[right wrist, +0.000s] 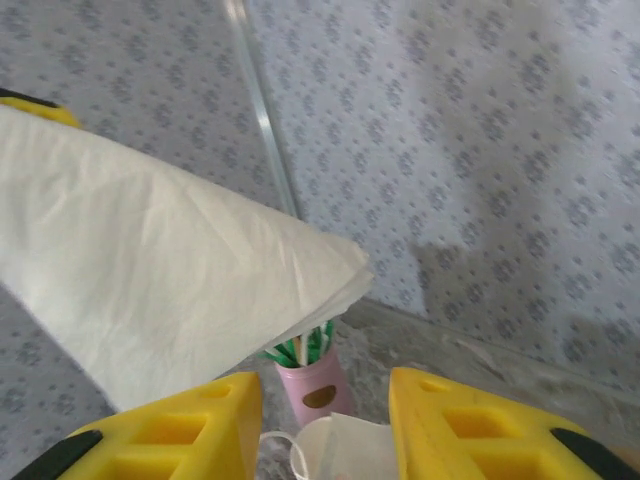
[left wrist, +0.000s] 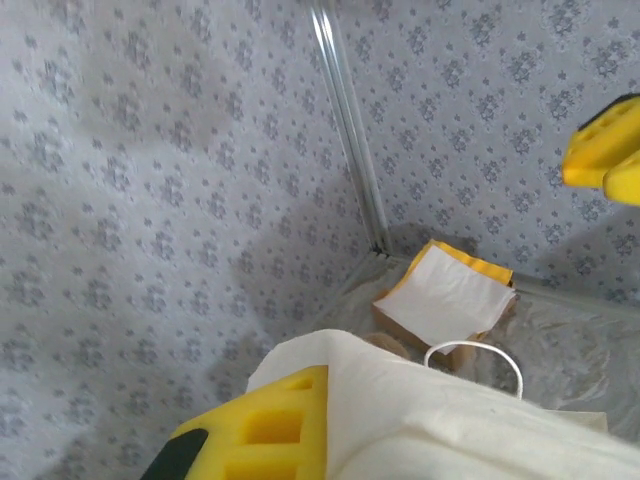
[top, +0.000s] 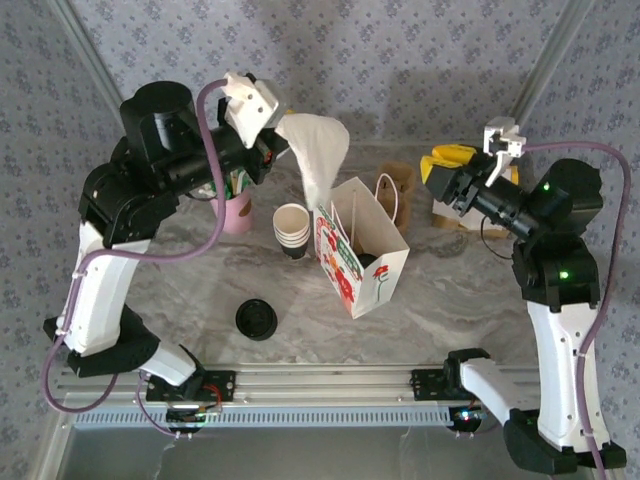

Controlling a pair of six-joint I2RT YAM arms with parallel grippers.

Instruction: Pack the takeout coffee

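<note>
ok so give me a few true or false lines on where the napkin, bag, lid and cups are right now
1. The left tool holds a white napkin above the paper bag. True.
2. The black lid sits on the stack of cups. False: it lies flat on the table, nearer the arm bases and apart from the stack.
3. The paper bag stands upright with its mouth open. True.
4. The right tool is shut on the napkin. False: its fingers stand apart with nothing between them.
5. The stack of cups stands to the right of the bag. False: it stands to the bag's left.
</note>
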